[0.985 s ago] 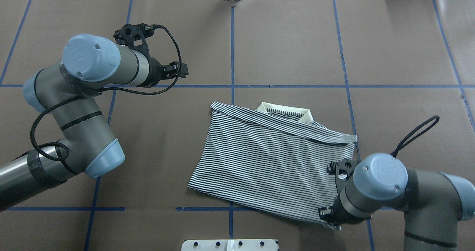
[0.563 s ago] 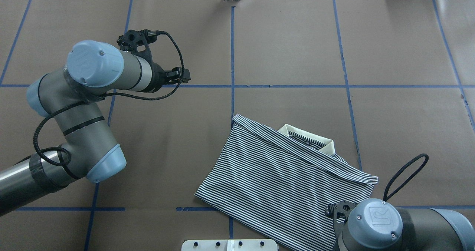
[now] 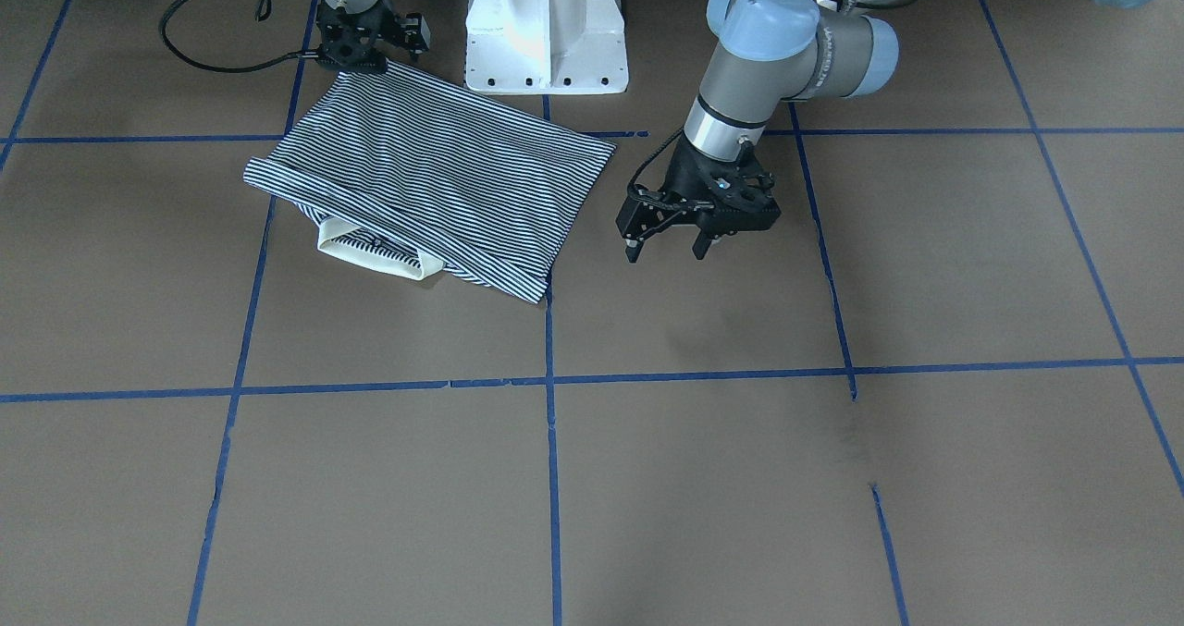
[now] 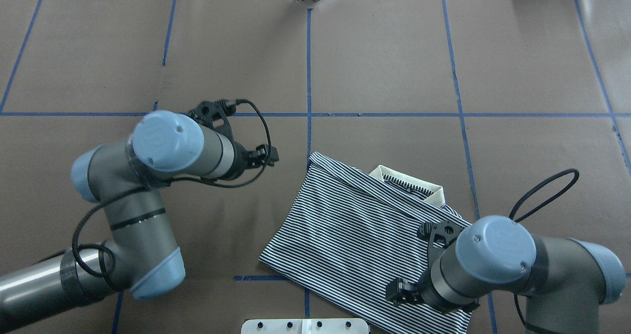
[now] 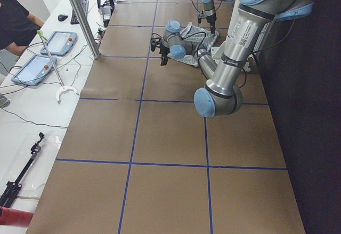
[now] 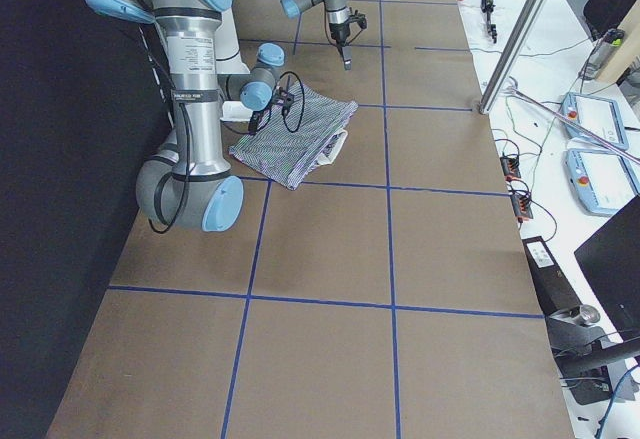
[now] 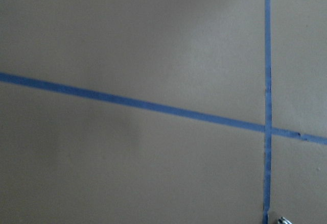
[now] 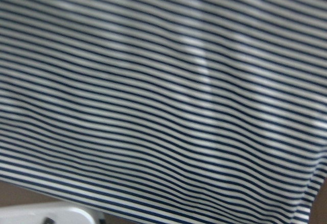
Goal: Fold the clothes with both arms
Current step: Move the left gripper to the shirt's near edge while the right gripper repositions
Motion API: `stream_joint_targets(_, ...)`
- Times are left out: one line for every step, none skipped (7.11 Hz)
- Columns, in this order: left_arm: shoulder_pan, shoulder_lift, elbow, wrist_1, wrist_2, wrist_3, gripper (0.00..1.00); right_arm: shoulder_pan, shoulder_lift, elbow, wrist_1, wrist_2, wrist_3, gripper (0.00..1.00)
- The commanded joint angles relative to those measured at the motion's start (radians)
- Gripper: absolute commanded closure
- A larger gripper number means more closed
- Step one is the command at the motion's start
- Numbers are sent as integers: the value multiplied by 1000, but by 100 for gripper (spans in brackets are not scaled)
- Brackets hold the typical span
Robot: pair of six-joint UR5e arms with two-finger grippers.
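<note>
Brown table (image 4: 394, 53), the folded striped polo shirt (image 4: 355, 235) lying on my right half, its cream collar (image 4: 434, 193) on the far side. My left gripper (image 3: 666, 254) hovers beside it, jaws apart. My right gripper (image 3: 356, 55) is at its near corner; its jaws are opening.

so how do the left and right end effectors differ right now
The left end effector hangs open over bare table, beside the polo shirt; the right end effector is over the shirt's edge near the white pedestal, its jaws opening. Both are black and point down.
</note>
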Motion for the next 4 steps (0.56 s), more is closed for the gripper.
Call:
stream_joint_targets(148,-1,-49,146,19,-201,0,141,54,21,5,5,-11,0)
stream_joint_targets(168,-1,-84,205,19,-245,1,170,70,24,5,3,-11,0)
stream_joint_targets(181,-1,-86,207,19,-266,1,185,79,24,5,5,-11,0)
stream_joint_targets(214,1,-83,206,19,-280,2,196,90,24,5,3,-11,0)
